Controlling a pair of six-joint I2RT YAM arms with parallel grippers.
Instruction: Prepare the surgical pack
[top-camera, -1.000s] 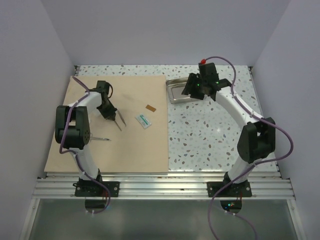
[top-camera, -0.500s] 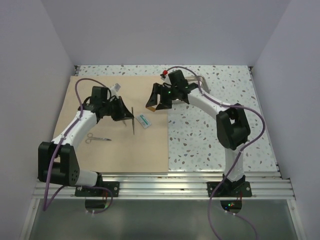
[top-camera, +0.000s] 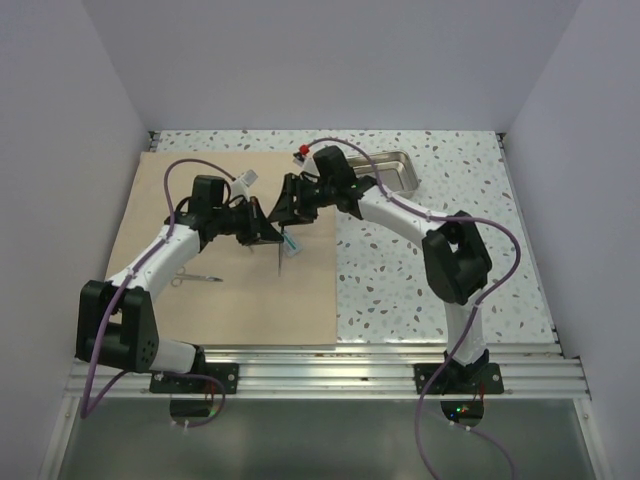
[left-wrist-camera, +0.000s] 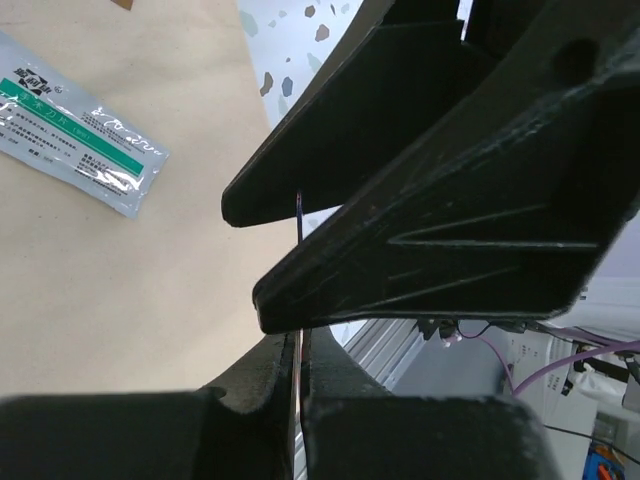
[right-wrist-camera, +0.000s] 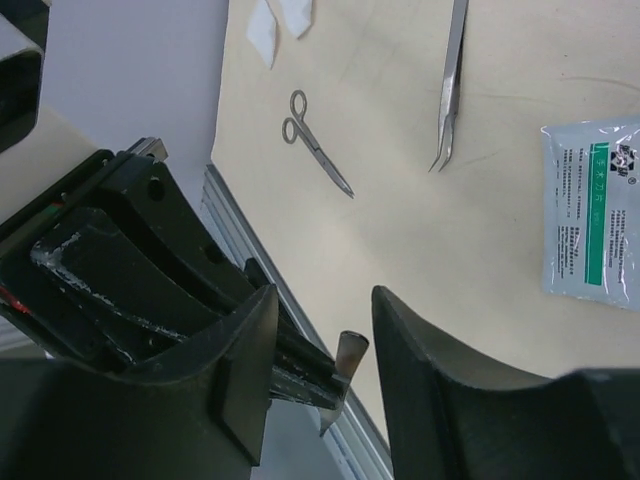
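Note:
The tan wrap sheet (top-camera: 200, 310) lies flat on the left half of the table. The steel tray (top-camera: 392, 170) stands off the sheet at the back right. My left gripper (top-camera: 268, 235) (left-wrist-camera: 298, 345) is shut on a thin metal instrument (left-wrist-camera: 297, 215). That instrument's end (right-wrist-camera: 348, 355) sits between the fingers of my right gripper (top-camera: 290, 205) (right-wrist-camera: 325, 300), which is open and not touching it. On the sheet lie scissors (top-camera: 196, 277) (right-wrist-camera: 316, 157), tweezers (right-wrist-camera: 450, 90) and a white-and-green packet (top-camera: 291, 243) (right-wrist-camera: 595, 215).
Two white pieces (right-wrist-camera: 280, 25) lie on the sheet beyond the scissors. The speckled tabletop (top-camera: 420, 270) stretches right of the sheet. A metal rail (top-camera: 320, 365) runs along the near edge, and walls close in the left, back and right.
My right arm has swung from the tray over to the sheet, meeting the left gripper. The left gripper has carried its instrument to the right. The small brown piece is now hidden.

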